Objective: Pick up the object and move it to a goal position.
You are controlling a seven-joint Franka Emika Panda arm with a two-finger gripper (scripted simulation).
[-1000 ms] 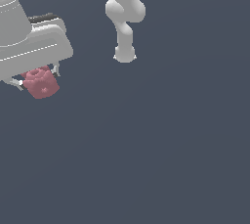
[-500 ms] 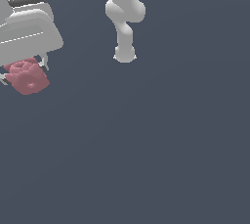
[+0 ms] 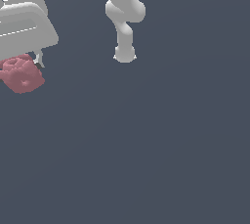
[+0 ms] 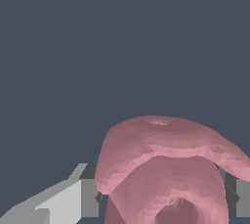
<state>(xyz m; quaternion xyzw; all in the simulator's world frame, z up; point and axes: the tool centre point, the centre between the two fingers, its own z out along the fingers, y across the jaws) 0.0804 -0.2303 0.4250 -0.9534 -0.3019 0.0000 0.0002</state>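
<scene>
The object (image 3: pixel 21 75) is a small pinkish-red lumpy thing with a bumpy surface, at the exterior view's far left. It hangs just below the white hand of the arm, and my gripper (image 3: pixel 20 69) is shut on the object. One dark-tipped finger (image 3: pixel 39 61) shows at the object's side; the other is hidden. In the wrist view the object (image 4: pixel 166 169) fills the lower part of the frame between the two fingers (image 4: pixel 90 196), swirled and rounded. Nothing in either view marks a goal position.
The arm's white base (image 3: pixel 124 54) and lower links stand at the upper middle of the exterior view. Plain dark grey ground (image 3: pixel 146 145) lies all around.
The gripper and the held object have drifted further toward the exterior view's left edge and slightly upward over the last second. The grip stays the same.
</scene>
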